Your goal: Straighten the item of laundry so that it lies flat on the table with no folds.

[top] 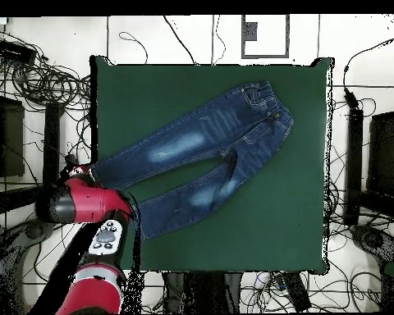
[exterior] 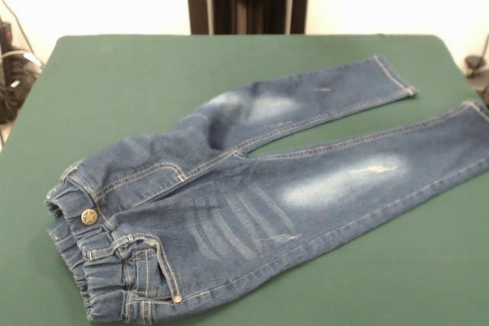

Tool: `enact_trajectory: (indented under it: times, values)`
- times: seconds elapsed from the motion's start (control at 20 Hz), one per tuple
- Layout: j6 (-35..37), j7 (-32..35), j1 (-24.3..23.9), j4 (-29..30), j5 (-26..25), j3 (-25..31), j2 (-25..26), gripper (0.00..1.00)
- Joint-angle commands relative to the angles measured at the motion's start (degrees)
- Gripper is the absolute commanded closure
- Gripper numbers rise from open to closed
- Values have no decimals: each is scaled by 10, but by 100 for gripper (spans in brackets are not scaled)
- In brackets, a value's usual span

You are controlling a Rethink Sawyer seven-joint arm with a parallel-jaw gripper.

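I see the small dark blue denim jeans (exterior: 252, 196) spread on the large green cloth-covered table (exterior: 137, 74), both legs apart; the red arm (top: 85, 205) is at the table's edge, and I cannot tell the gripper's state.

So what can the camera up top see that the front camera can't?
Only the overhead view shows the red arm bent at the table's edge beside the leg ends, plus the tangled cables on the floor all round. Only the front view shows the brass button and the gathered elastic waistband up close. Both show the jeans spread on the green table, legs apart. Neither shows the end effector clearly.
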Motion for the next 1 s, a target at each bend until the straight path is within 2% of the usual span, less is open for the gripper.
enact_trajectory:
  times: [0.05,0.3,0.75,1.0]
  values:
    - [129,76,33,41,6,8,-37,0]
    - [237,37,31,32,-48,-55,-132,0]
    - [313,-3,-10,16,-107,-46,-215,0]
    - [314,-34,-49,52,-131,-30,-242,0]
